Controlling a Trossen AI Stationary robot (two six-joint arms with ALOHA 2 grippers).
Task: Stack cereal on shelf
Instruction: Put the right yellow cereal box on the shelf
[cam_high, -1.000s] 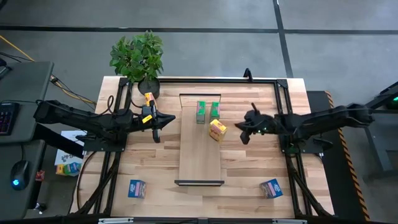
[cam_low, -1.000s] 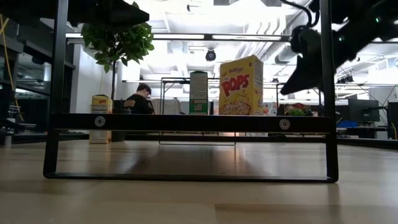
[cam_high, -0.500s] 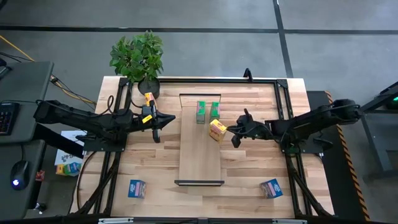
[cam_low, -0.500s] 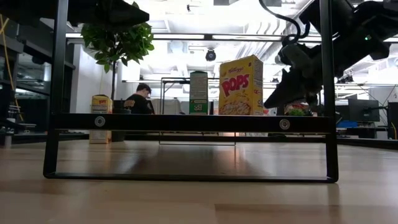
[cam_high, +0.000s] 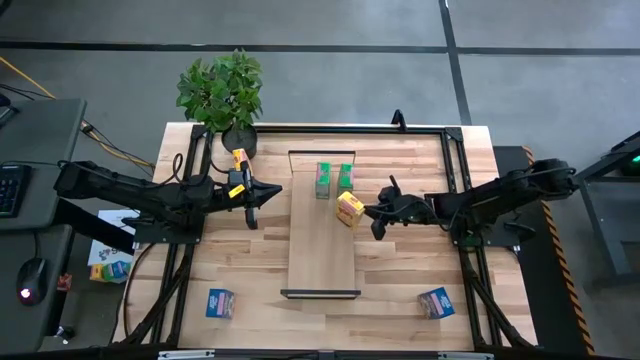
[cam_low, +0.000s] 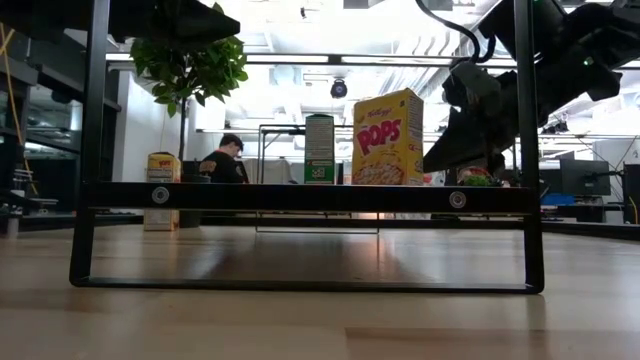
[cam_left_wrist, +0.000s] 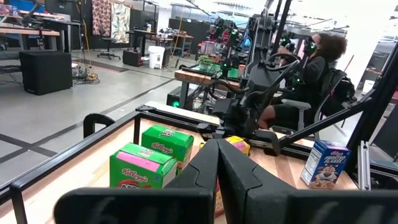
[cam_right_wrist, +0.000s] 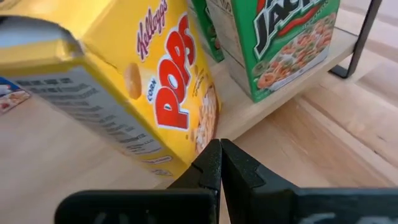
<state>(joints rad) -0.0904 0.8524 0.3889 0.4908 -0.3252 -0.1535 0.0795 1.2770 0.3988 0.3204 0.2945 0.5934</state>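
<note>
Wood-striped bench (cam_high: 400, 290) fills the high view, with the shelf (cam_high: 322, 250) lying down its middle. Two green cereal boxes (cam_high: 334, 179) stand at the shelf's upper end, a yellow cereal box (cam_high: 350, 209) just below them. Right hand (cam_high: 376, 217), pressed together, sits just right of the yellow box. Left hand (cam_high: 255, 207), pressed together, hovers left of the shelf.
</note>
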